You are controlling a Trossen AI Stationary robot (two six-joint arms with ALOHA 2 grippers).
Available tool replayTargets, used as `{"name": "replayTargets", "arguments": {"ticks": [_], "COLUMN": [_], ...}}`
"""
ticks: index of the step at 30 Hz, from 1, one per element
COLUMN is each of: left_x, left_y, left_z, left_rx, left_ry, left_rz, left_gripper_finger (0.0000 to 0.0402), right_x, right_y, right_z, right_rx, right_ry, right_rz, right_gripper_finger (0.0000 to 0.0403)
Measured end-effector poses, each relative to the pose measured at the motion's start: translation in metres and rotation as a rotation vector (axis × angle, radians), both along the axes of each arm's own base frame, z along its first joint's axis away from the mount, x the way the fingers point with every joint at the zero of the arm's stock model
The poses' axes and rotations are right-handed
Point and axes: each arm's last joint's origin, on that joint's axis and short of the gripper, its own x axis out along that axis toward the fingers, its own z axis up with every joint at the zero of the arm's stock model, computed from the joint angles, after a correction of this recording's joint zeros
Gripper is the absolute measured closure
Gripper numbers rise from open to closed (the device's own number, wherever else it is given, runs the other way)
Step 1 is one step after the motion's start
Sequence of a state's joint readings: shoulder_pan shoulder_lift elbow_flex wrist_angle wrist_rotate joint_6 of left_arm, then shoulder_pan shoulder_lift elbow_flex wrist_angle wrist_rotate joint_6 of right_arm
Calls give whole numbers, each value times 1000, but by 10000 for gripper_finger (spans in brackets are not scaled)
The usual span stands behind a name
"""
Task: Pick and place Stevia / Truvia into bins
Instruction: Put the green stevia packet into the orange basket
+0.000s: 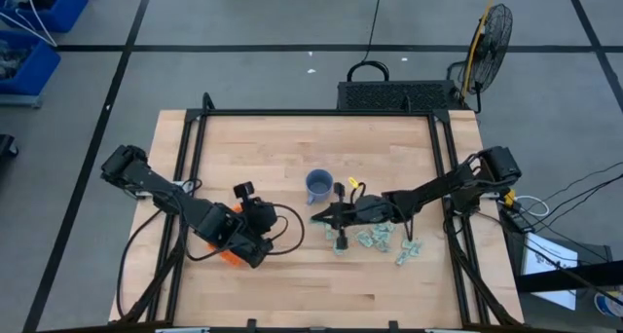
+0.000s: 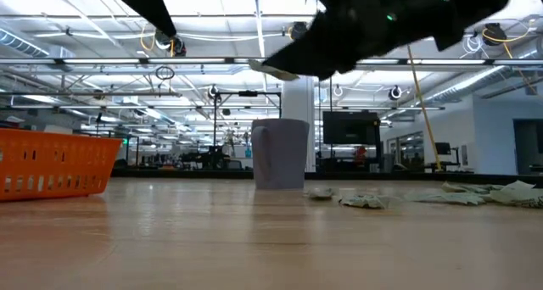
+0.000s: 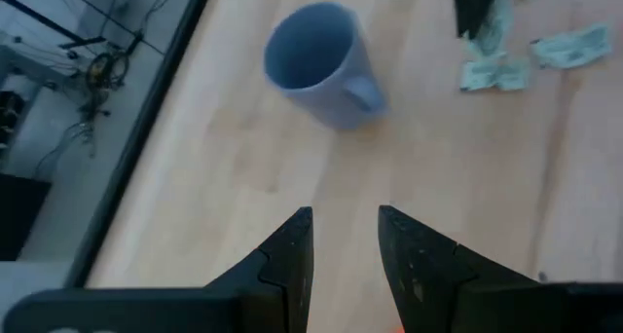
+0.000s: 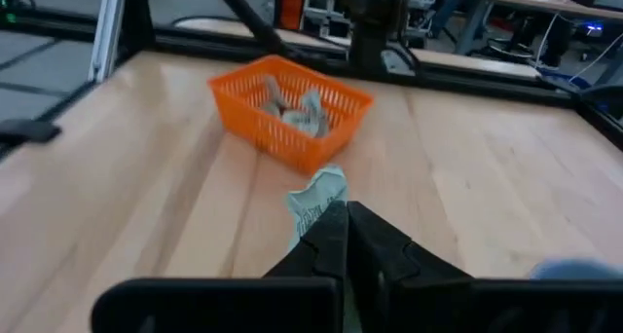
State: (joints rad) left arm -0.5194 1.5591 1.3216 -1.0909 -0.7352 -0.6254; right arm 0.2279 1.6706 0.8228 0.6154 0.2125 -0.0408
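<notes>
**Right gripper pinches one packet above the table**

Your right gripper (image 4: pixel 336 226) is clamped on a crumpled pale green paper packet (image 4: pixel 316 204), raised off the wood table (image 1: pixel 292 158). The orange mesh-walled bin (image 4: pixel 290 109) lies ahead, packets inside. The blue-grey mug (image 1: pixel 318 185) stands just beside; loose packets (image 1: pixel 384 240) lie scattered nearby. Your left gripper (image 3: pixel 343 240) hangs parted over the bin.

No legible text, label, brand, number or sign in any view. The packet (image 4: pixel 316 204) pinched in the right wrist view carries dark print, too blurred to read. The loose packets (image 3: pixel 496 72) on the counter (image 3: pixel 243 167) show faint marks only, unreadable.
</notes>
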Motion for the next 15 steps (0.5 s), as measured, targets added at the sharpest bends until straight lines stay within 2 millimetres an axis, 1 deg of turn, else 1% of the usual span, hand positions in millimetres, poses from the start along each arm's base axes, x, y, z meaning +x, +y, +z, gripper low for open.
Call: {"name": "replayTargets", "arguments": {"ticks": [3, 6, 11, 15], "left_x": [-12, -26, -44, -52], "left_y": [8, 17, 30, 37], "left_z": [9, 22, 42, 54], "left_rx": [34, 63, 103, 102], "left_ry": [11, -21, -160, -277], "left_rz": [19, 71, 158, 219], "left_gripper_finger": [277, 277, 277, 277], "right_x": [17, 39, 89, 131], "right_y": [2, 7, 18, 21], "right_z": [8, 10, -1, -2], "right_rx": [31, 42, -2, -39], "right_ry": [-33, -52, -70, -124], "right_rz": [-9, -10, 5, 3], "right_gripper_finger": [403, 403, 403, 403]}}
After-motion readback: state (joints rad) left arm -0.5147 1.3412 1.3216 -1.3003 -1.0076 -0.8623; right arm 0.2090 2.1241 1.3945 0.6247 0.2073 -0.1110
